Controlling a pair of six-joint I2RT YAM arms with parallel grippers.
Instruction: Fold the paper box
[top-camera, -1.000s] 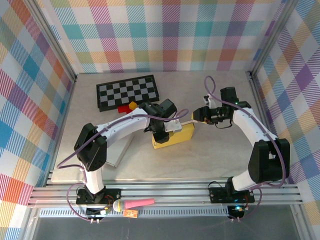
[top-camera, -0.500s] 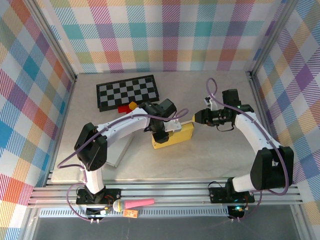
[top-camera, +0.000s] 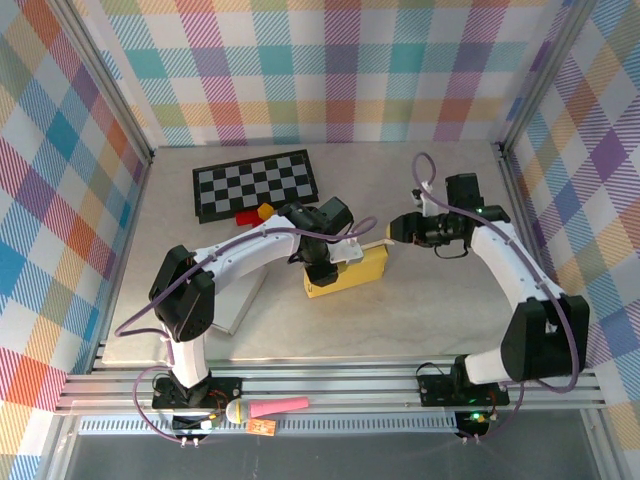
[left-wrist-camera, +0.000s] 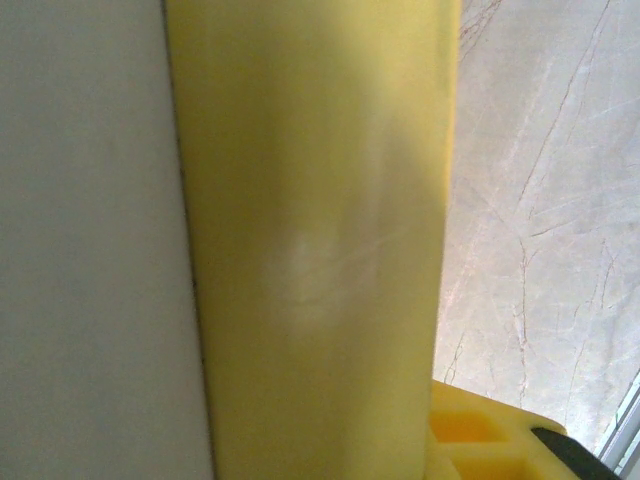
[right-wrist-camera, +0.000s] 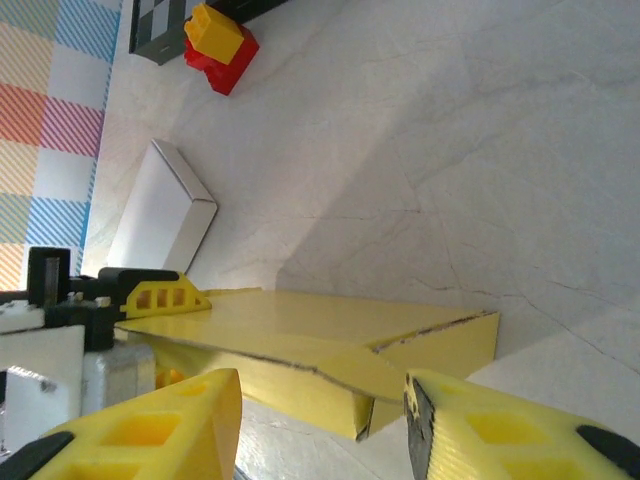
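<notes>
Top view showed the box (top-camera: 352, 272) under the left gripper (top-camera: 322, 262), which had not moved; I could not tell if it was open or closed. Just past the box's end, the right gripper (top-camera: 392, 229) had shifted a little, partly open, holding nothing. So folding was likely not done. The box looked yellow, long and low, with a thin gap along its top.

Checkerboard (top-camera: 256, 184) lies flat at the back of the counter (top-camera: 420, 305). Just off its near edge, a yellow block (top-camera: 265, 211) touches a red block (top-camera: 246, 216). A flat white box (top-camera: 240, 305) sits nearer, to the left. A pink microphone (top-camera: 272, 407) rests on the front rail (top-camera: 400, 385).
</notes>
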